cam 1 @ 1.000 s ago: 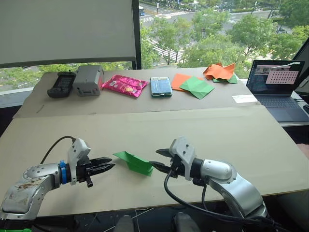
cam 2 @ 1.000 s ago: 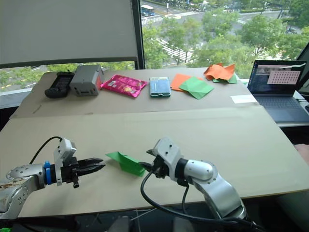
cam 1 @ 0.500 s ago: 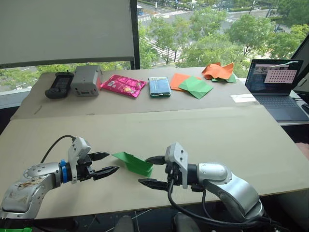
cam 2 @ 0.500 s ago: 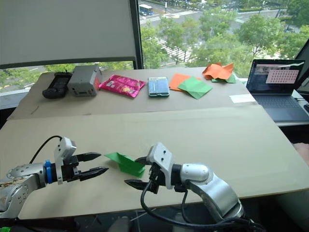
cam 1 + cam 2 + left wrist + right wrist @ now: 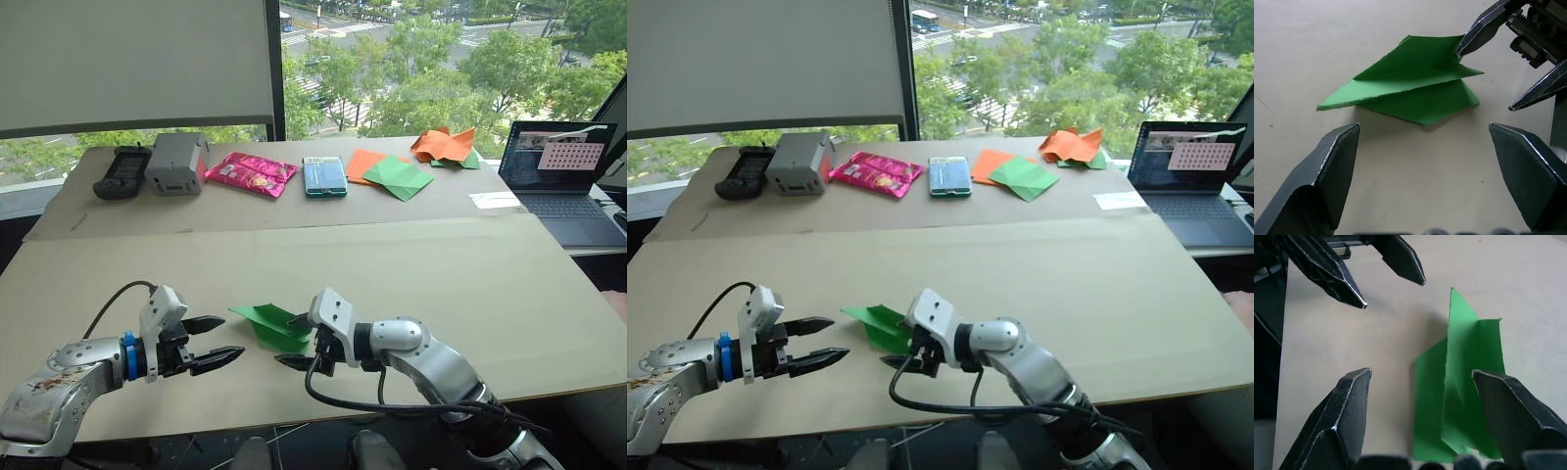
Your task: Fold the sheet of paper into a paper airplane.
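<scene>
The sheet of paper is folded into a small green paper airplane (image 5: 272, 327), a pointed wedge with layered flaps lying on the beige near table (image 5: 441, 264). My left gripper (image 5: 231, 336) stands open just left of its pointed end, apart from it. At the wide end, my right gripper (image 5: 285, 341) is open too. In the left wrist view, one right fingertip (image 5: 1469, 41) rests at the raised upper flap of the airplane (image 5: 1415, 83). The right wrist view has the airplane (image 5: 1464, 382) lying partly between my right fingers.
The far table holds a black controller (image 5: 120, 169), a grey box (image 5: 176, 162), a pink packet (image 5: 252, 172), a blue pack (image 5: 325, 175), flat orange and green sheets (image 5: 390, 173) and a crumpled orange-and-green heap (image 5: 446, 145). An open laptop (image 5: 563, 176) sits at right.
My left gripper has opened wide. My right gripper has turned, opened and moved left onto the airplane's wide end. The airplane has stayed in place.
</scene>
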Controlling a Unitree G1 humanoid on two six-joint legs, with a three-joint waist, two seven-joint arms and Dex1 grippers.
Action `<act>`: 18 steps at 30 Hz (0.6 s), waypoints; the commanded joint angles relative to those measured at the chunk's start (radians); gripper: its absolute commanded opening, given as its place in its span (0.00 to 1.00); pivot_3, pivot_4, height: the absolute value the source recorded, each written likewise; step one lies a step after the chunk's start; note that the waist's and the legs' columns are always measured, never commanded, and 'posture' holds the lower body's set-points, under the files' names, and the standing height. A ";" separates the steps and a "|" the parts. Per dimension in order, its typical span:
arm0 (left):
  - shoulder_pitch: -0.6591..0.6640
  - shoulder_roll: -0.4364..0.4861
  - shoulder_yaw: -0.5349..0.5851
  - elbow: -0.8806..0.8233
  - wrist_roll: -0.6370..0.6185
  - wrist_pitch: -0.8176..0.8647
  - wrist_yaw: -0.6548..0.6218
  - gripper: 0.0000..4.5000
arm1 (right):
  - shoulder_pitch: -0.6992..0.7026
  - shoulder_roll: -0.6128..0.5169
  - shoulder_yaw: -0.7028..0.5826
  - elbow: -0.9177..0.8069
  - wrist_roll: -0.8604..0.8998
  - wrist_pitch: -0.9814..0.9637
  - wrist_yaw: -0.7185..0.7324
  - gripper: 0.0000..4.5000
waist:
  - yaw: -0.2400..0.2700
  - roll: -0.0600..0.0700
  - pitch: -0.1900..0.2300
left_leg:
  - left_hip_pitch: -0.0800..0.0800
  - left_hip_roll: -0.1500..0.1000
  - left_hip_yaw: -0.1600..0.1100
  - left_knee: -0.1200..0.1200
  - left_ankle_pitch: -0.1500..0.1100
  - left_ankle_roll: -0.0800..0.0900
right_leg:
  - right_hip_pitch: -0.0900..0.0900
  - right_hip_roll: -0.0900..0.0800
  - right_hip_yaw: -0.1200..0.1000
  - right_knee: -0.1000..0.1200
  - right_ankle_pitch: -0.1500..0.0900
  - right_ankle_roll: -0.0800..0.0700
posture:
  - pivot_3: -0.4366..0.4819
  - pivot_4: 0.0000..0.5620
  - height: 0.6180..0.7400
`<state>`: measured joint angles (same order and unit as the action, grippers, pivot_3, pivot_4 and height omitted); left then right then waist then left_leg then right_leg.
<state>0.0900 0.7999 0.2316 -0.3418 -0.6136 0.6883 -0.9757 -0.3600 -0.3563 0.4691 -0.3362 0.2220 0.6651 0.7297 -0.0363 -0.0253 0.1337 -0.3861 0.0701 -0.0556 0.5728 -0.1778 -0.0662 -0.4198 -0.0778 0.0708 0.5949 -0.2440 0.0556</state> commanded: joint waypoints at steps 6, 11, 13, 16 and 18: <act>-0.009 0.000 0.021 -0.020 -0.009 -0.024 0.015 0.99 | -0.052 0.042 -0.091 0.036 0.049 0.113 -0.037 0.81 | -0.001 0.000 0.000 | 0.001 0.000 0.000 0.000 0.000 0.000 | 0.000 0.000 0.000 0.001 0.000 0.000 | 0.48 0.27 0.82; -0.014 -0.002 0.016 -0.017 -0.010 -0.030 0.018 0.99 | -0.057 0.055 -0.110 0.000 0.076 0.113 -0.030 0.81 | -0.001 0.000 0.000 | 0.001 0.000 0.000 0.000 0.000 0.000 | 0.001 0.001 0.000 0.001 0.000 0.000 | 0.48 0.27 0.82; -0.014 -0.002 0.016 -0.016 -0.010 -0.032 0.017 0.99 | -0.064 0.061 -0.127 -0.013 0.081 0.119 -0.038 0.81 | -0.001 0.000 0.000 | 0.001 0.000 0.000 0.000 0.000 0.000 | 0.001 0.001 0.000 0.001 0.000 0.000 | 0.48 0.27 0.82; -0.018 0.000 0.017 -0.016 -0.012 -0.032 0.016 0.99 | -0.079 0.047 -0.125 -0.020 0.059 0.110 -0.053 0.81 | -0.001 0.000 0.000 | 0.001 0.000 0.000 0.000 0.000 0.000 | 0.001 0.001 0.000 0.001 0.000 0.000 | 0.48 0.27 0.82; -0.018 0.007 0.020 -0.018 -0.014 -0.032 0.008 0.99 | -0.085 0.020 -0.097 -0.031 0.033 0.090 -0.047 0.81 | 0.001 0.000 0.000 | 0.000 0.000 0.000 0.000 0.000 0.000 | 0.001 0.001 0.000 0.001 0.000 0.000 | 0.48 0.27 0.82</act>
<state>0.0844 0.7966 0.2340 -0.3414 -0.6169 0.6764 -0.9573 -0.4286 -0.3213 0.3703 -0.3225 0.2702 0.7739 0.6798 -0.0357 -0.0248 0.1335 -0.3857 0.0701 -0.0556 0.5730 -0.1775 -0.0657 -0.4186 -0.0773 0.0713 0.5962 -0.2437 0.0554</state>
